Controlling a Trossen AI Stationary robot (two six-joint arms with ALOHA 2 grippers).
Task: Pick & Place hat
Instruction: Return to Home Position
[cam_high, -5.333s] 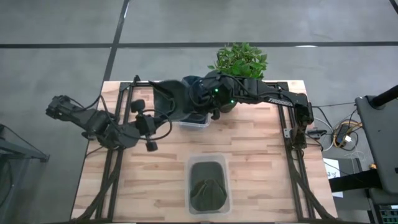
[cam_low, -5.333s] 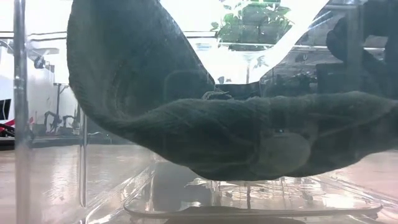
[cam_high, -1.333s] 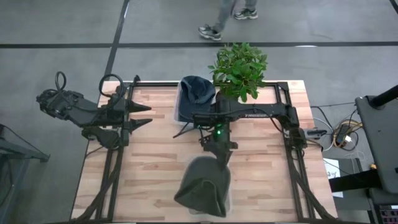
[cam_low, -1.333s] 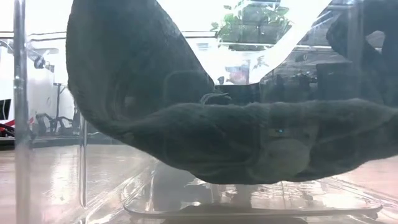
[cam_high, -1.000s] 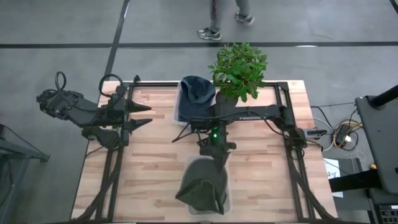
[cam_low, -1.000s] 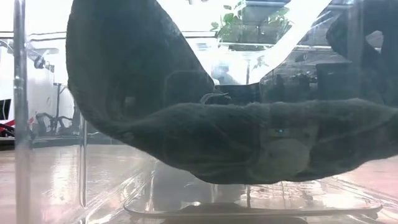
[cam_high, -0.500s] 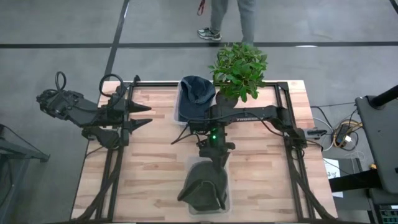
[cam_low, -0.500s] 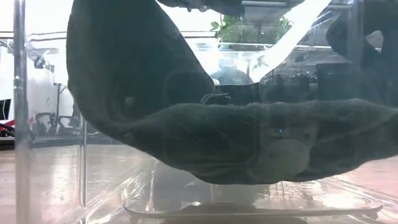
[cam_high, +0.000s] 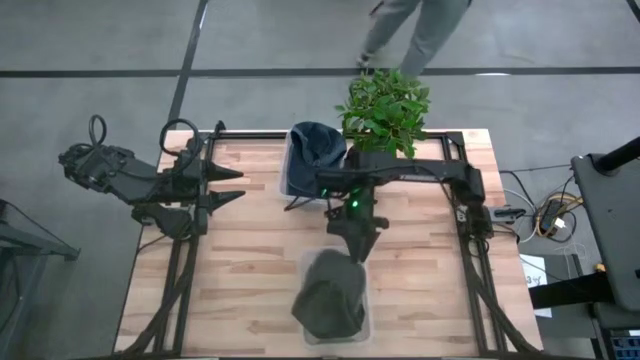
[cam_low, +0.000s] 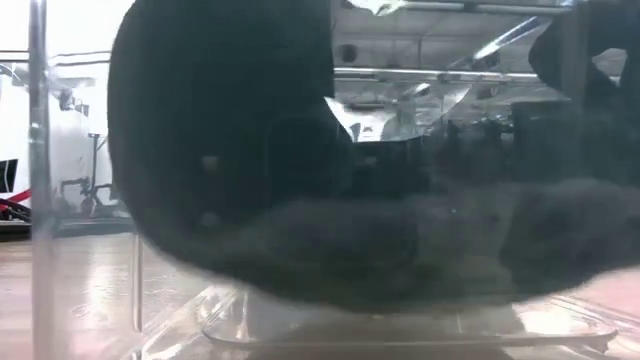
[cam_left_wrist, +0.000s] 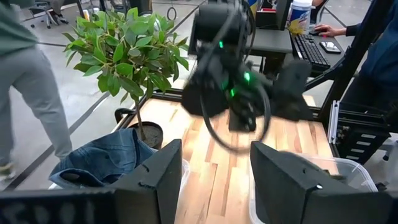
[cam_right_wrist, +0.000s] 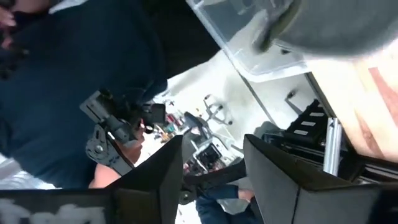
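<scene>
Wooden tabletop (cam_high: 230, 270) seen from above, with a potted plant (cam_high: 385, 100) at its far edge; the left gripper (cam_high: 235, 185) sits parked well apart from the plant, fingers (cam_left_wrist: 158, 180) spread wide and empty, as suits an idle arm. Just beside the plant, a clear bin (cam_high: 290, 185) holds the blue cap (cam_high: 315, 148), and a second bin (cam_low: 40, 200), well apart from the plant, holds the gray cap (cam_high: 328, 300). Between the plant and that bin hangs the right gripper (cam_high: 357, 245), fingers (cam_right_wrist: 152, 180) wide with nothing in them, suggesting only the trip home is left.
</scene>
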